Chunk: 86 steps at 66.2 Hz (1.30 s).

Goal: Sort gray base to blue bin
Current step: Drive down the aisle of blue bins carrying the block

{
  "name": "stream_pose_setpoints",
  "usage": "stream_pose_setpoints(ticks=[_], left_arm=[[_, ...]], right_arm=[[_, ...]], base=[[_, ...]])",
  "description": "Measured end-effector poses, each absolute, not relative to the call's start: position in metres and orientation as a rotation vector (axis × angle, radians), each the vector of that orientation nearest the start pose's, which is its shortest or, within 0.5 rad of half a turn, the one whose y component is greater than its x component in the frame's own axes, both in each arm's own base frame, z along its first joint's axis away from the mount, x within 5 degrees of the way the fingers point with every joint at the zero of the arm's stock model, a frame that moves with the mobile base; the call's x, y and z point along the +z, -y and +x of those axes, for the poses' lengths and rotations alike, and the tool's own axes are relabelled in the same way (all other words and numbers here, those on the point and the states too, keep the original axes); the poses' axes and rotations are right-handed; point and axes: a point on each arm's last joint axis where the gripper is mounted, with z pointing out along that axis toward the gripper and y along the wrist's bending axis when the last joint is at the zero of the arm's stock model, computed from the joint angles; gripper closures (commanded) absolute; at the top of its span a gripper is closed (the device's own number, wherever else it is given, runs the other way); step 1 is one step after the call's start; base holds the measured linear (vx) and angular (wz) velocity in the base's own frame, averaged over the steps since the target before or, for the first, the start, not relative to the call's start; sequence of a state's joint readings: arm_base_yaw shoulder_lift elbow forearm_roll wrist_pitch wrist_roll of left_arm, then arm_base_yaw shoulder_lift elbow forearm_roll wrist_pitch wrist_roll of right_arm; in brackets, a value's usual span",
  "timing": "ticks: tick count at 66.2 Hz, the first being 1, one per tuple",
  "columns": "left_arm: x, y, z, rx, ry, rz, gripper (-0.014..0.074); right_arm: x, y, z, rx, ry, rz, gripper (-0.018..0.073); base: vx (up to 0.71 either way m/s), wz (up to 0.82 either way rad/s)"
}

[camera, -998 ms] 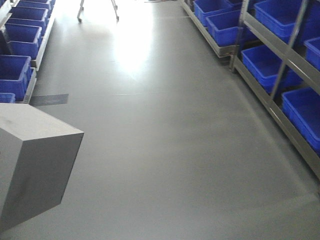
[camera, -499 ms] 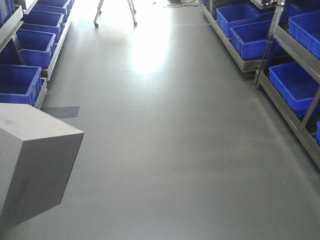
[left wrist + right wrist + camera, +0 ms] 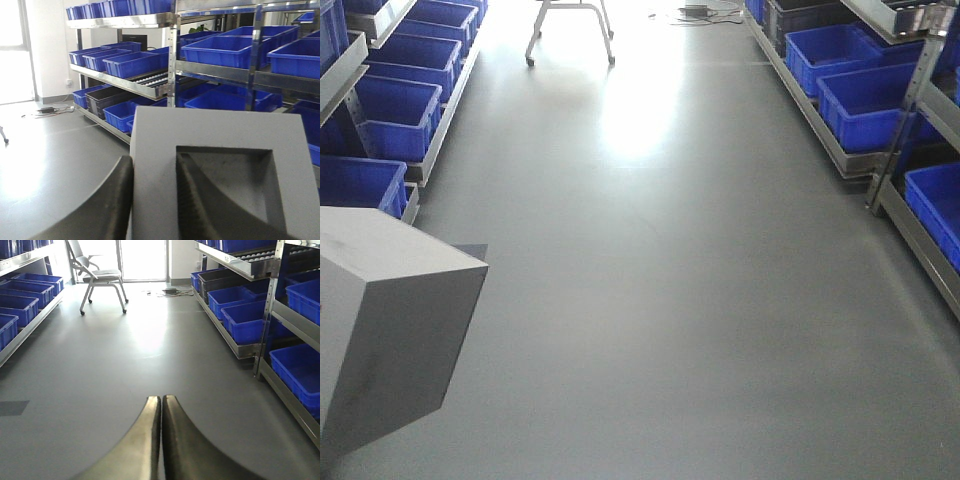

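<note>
The left tool (image 3: 152, 159) has the gray base (image 3: 215, 150) pinched by one wall. In the left wrist view one dark finger (image 3: 107, 205) sits against the outside of that wall and the other finger (image 3: 197, 210) is down inside the square recess, so the tool is closed to about the wall's thickness. The recessed face points straight back at the wrist camera.

In the front view the base is a big plain block in the lower left corner, held up off the gray floor (image 3: 670, 300). It's tilted, with one corner poking out to the right over the aisle. You only get three flat sides there and the recess is out of sight. It's pretty much a cube, so there's no real long axis that I can make out.

The right tool (image 3: 161, 400) has its two fingers pressed tight together with nothing between them, pointing down the aisle.

Blue bins (image 3: 390, 115) line metal racks (image 3: 172, 65) down both sides of the aisle, on several shelf levels. The base is well apart from all of them, not over or in any bin. There's one dark gray bin (image 3: 220, 280) among the blue ones on the right, a wheeled chair (image 3: 100, 275) at the far end, and some cables (image 3: 170, 290) on the floor near it.
</note>
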<state>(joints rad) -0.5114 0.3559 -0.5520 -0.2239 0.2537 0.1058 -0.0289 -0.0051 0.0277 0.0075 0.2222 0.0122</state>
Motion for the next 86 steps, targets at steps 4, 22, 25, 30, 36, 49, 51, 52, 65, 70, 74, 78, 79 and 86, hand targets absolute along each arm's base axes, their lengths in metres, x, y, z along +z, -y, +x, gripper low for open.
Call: stream_pose_setpoints(ticks=[4,22,25,30,36,49,51,52,65,70,74,78,79,86], left_arm=[[0.3519,0.0407,0.0622,-0.536,-1.519,0.354,0.0603],[0.3519,0.0407,0.0622,-0.536,-1.519,0.354,0.0603],[0.3519,0.0407,0.0622,-0.536,-1.519,0.354,0.0603],[0.3519,0.0407,0.0622,-0.536,-1.519,0.354,0.0603],[0.3519,0.0407,0.0622,-0.536,-1.519,0.354,0.0603],[0.3519,0.0407,0.0622,-0.536,-1.519,0.354,0.0603],[0.3519,0.0407,0.0622,-0.536,-1.519,0.354,0.0603],[0.3519,0.0407,0.0622,-0.536,-1.519,0.354,0.0603],[0.3519,0.0407,0.0622,-0.536,-1.519,0.354,0.0603],[0.3519,0.0407,0.0622,-0.536,-1.519,0.354,0.0603],[0.3519,0.0407,0.0622,-0.536,-1.519,0.354,0.0603],[0.3519,0.0407,0.0622,-0.536,-1.519,0.354,0.0603],[0.3519,0.0407,0.0622,-0.536,-1.519,0.354,0.0603],[0.3519,0.0407,0.0622,-0.536,-1.519,0.354,0.0603]], right_arm=[[0.1839,0.0015,0.0561,-0.005,-1.728,0.041,0.0564],[0.1839,0.0015,0.0561,-0.005,-1.728,0.041,0.0564],[0.1839,0.0015,0.0561,-0.005,-1.728,0.041,0.0564],[0.1839,0.0015,0.0561,-0.005,-1.728,0.041,0.0564],[0.1839,0.0015,0.0561,-0.005,-1.728,0.041,0.0564],[0.1839,0.0015,0.0561,-0.005,-1.728,0.041,0.0564],[0.1839,0.0015,0.0561,-0.005,-1.728,0.041,0.0564],[0.1839,0.0015,0.0561,-0.005,-1.728,0.041,0.0564],[0.1839,0.0015,0.0561,-0.005,-1.728,0.041,0.0564],[0.1839,0.0015,0.0561,-0.005,-1.728,0.041,0.0564],[0.1839,0.0015,0.0561,-0.005,-1.728,0.041,0.0564],[0.1839,0.0015,0.0561,-0.005,-1.728,0.041,0.0564],[0.1839,0.0015,0.0561,-0.005,-1.728,0.041,0.0564],[0.1839,0.0015,0.0561,-0.005,-1.728,0.041,0.0564]], base=[[0.45,0.1],[0.44,0.07],[0.42,0.03],[0.42,0.01],[0.41,-0.02],[0.39,-0.04],[0.38,-0.03],[0.38,-0.02],[0.37,0.0],[0.36,0.03],[0.36,0.04],[0.35,0.04],[0.35,0.05],[0.33,0.05]])
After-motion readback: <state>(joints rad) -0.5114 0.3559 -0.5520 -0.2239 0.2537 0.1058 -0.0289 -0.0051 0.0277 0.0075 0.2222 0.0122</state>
